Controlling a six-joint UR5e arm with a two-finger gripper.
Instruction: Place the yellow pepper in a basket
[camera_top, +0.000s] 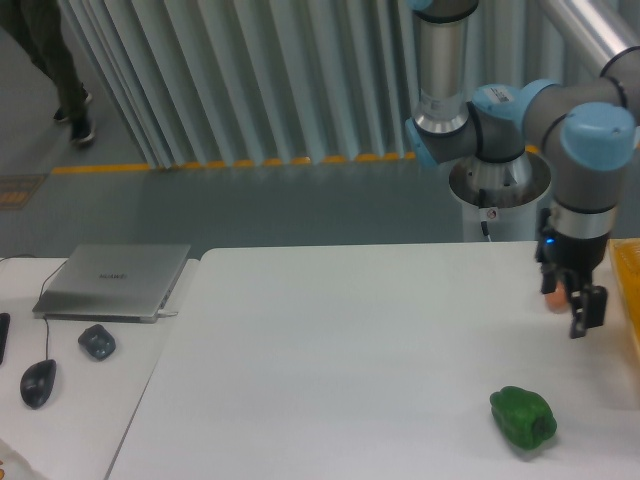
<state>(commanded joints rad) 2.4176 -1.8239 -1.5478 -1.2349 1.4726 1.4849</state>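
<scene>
Yellow pepper not in view anywhere on the desk (330, 340); can't say where it is. It may already be in the basket (628, 290), whose orange rim only just shows at the right edge, contents hidden.

Claw (572, 302) hangs high over the desk's right side, just beside the basket rim. A finger (586, 310) points down; the jaws look slightly apart with nothing yellow between them, so it is open. Small orange-pink ball (553, 295) sits right behind the claw, partly hidden; touching or not, can't tell.

Green pepper (523, 417) lies on the desk nearer the camera, well apart from claw and basket. Not the target.

Handling judgement for a yellow pepper of this kind: light, hollow, fairly stiff walls, glossy skin so somewhat slippery, lobed so it rolls unevenly. Best hold is across the widest part of the body, fingers seated in opposite grooves, moderate squeeze. Avoid the stem, which is too thin.

Basket: shallow tray type with a raised rim; a drop just clear of the rim should do.

Left side: laptop (113, 281), mouse (37, 383), small dark object (97, 342). Person's legs (55, 60) top left.
</scene>
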